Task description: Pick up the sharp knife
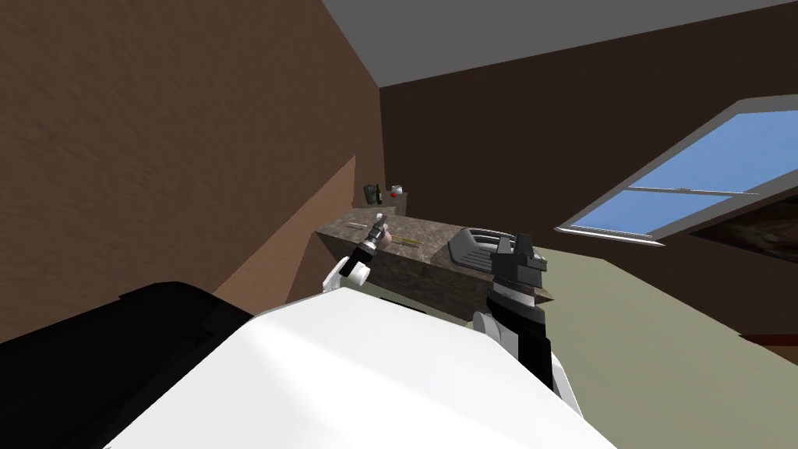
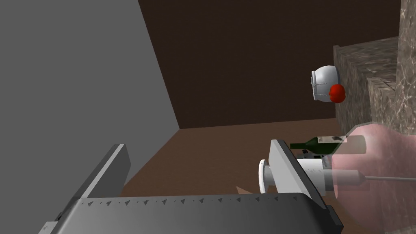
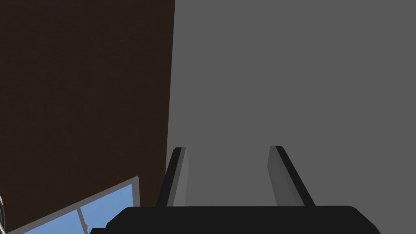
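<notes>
Mottled brown stone surface (image 1: 425,234) runs ahead, both arms raised over its near edge. A grey toaster stands on it just behind the right hand (image 1: 514,240), which is held up with its two fingers spread wide and nothing between them (image 3: 227,148). The left hand (image 1: 380,218) is out over the surface, likewise released, with an empty gap between its fingers (image 2: 198,144). Pressed close against the outer side of one left finger is a translucent pink blob (image 2: 378,166), and within and behind it a white cylinder (image 2: 310,168) with a flanged end, tapering to a thin grey rod; I cannot tell what this is. Beyond the left hand's fingertips, at the far end of the surface, stand a dark green bottle (image 2: 325,142), a white pot (image 2: 323,82) and a small red fruit (image 2: 337,92) that touches the pot. Knife: a thin pale-yellow sliver (image 1: 405,238) lies flat on the surface, just beside the left hand on the side toward the toaster. This is probably it, though it is too fine to be sure. Neither hand touches it.
</notes>
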Tool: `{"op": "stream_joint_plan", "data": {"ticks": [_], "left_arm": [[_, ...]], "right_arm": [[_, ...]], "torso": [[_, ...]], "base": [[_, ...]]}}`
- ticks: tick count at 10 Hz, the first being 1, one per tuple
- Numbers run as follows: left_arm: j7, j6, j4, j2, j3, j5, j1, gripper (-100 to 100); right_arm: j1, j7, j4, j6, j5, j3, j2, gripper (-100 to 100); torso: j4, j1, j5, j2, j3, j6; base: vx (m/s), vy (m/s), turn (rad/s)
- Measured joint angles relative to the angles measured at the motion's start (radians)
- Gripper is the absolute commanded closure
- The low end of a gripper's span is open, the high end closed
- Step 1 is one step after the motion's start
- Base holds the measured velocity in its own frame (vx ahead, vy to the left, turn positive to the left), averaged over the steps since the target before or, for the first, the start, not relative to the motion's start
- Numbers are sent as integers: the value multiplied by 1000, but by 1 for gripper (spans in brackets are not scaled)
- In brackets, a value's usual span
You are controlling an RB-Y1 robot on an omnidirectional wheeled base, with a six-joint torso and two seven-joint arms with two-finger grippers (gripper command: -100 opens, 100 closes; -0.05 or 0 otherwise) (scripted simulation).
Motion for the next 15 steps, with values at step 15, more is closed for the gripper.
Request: {"op": "stream_joint_plan", "data": {"ticks": [15], "left_arm": [[62,388,78,5,21,4,-135,-100]], "right_arm": [[0,0,0,0,0,0,0,0]], "torso": [[0,0,0,-2,-1,0]], "base": [[-7,-15,-64]]}}
